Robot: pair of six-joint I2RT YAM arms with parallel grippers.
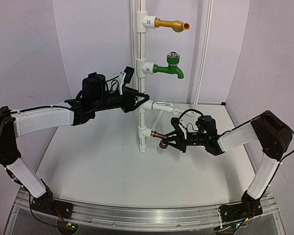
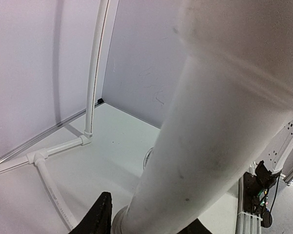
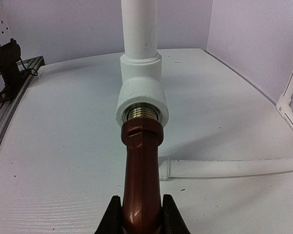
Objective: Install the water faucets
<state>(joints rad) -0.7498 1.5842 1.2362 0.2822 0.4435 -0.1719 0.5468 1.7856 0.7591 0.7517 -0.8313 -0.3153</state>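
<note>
The right tool (image 3: 141, 217) was clamped on the brown tap (image 3: 141, 165), whose threaded end sat at the mouth of the lowest tee (image 3: 141, 97) on the upright pipe (image 3: 139, 24), just above the desk (image 3: 63, 146). The left tool (image 1: 138, 104) was closed around that pipe higher up, below the green faucet (image 1: 169, 68) and the gold faucet (image 1: 172, 23).

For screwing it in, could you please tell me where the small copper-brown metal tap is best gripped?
Grip the copper-brown tap by its straight barrel, behind the hexagonal collar, coming from the spout end. It juts straight from the white plastic tee fitting, so the right pincer, closed on its flanks, can twist it.
</note>
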